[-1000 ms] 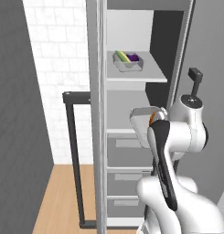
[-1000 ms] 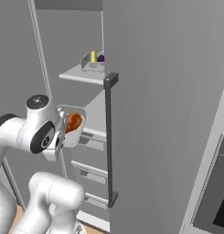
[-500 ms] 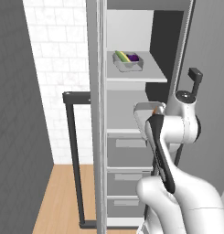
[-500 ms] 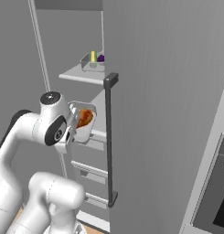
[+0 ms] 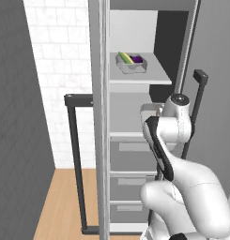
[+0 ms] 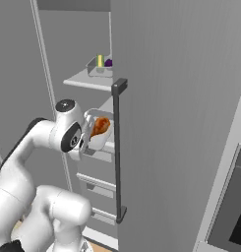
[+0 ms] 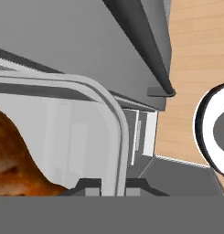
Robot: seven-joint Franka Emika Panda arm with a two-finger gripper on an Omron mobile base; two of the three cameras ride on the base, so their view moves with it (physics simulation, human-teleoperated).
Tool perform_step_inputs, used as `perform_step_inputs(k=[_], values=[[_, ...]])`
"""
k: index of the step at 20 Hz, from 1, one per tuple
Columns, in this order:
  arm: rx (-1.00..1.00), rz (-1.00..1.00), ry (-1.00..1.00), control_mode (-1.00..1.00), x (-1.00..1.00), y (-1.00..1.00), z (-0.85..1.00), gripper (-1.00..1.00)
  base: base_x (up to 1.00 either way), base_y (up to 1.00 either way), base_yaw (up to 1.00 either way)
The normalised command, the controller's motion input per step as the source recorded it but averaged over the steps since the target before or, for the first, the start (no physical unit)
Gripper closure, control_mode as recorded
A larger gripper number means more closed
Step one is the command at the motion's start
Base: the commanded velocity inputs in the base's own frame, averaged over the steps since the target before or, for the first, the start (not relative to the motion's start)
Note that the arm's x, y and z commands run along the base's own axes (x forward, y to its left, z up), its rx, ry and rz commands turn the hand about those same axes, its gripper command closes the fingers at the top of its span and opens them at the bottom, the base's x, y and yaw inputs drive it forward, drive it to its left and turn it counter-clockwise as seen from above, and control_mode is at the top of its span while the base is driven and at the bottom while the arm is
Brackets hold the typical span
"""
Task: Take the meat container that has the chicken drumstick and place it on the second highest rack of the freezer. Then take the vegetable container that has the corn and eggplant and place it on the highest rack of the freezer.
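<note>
My gripper (image 6: 86,137) is shut on the rim of the meat container (image 6: 99,132), a pale tray held tilted with the orange-brown chicken drumstick (image 6: 101,125) inside. In the hand view the tray's rim (image 7: 114,114) runs between my fingertips (image 7: 88,186), and the drumstick (image 7: 13,157) lies at the left. The tray hangs at the open freezer (image 5: 135,117), just below the upper shelf board (image 5: 135,80) and above the board under it (image 5: 128,134). The vegetable container (image 5: 131,62) with yellow corn (image 6: 99,60) and purple eggplant (image 6: 108,62) stands on that upper board.
The freezer door's long black bar handle (image 6: 117,147) stands just right of the held tray. Another black bar handle (image 5: 73,154) stands at the left by a white tiled wall. Grey drawers (image 5: 130,157) fill the freezer's lower part. The wooden floor (image 5: 65,201) lies below.
The arm has swung the meat container forward, closer to the freezer opening and the door handle. The vegetable container has stayed on its shelf.
</note>
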Motion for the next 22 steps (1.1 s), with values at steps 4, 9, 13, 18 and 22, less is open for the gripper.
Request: perform_step_inputs(k=[4,9,13,18,22], values=[[0.0,0.0,0.0,-1.0,0.61,0.0,-0.39,1.0,0.0,0.0,0.0],[0.0,0.0,0.0,-1.0,0.63,0.0,-0.29,1.0,0.0,0.0,0.0],[0.0,0.0,0.0,-1.0,0.7,0.0,-0.11,1.0,0.0,0.0,0.0],[0.0,0.0,0.03,-1.0,0.69,0.0,0.0,1.0,0.0,0.0,0.0],[0.0,-0.01,0.0,-1.0,0.62,0.0,0.0,1.0,0.0,0.0,0.0]])
